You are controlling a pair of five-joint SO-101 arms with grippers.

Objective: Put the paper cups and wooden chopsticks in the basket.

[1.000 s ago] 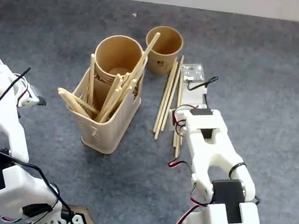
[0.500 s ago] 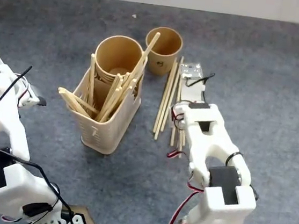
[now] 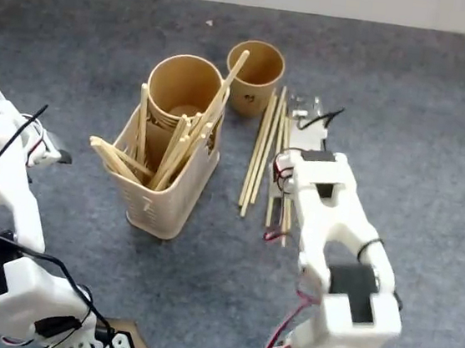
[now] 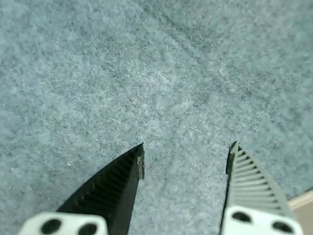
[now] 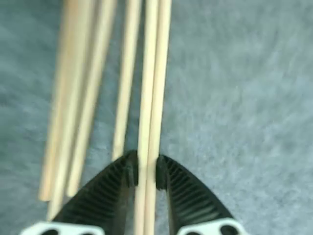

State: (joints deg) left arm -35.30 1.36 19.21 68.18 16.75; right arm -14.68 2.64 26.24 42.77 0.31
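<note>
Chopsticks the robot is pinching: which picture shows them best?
The right wrist view: the right gripper is clamped on the chopstick pair, close up. The high view shows them lying on the carpet, the grip hidden under the arm. The left wrist view faces carpet elsewhere.

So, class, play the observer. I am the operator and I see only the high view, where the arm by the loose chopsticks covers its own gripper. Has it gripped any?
Observer: Yes. In its wrist view the right gripper is shut on two chopsticks that lie side by side.
Operator: Are any others caught in it?
Observer: No. The other chopsticks lie on the carpet beside that pair, outside the fingers.
Operator: And the left gripper?
Observer: The left gripper is open over bare carpet, with nothing between its fingers.
</note>
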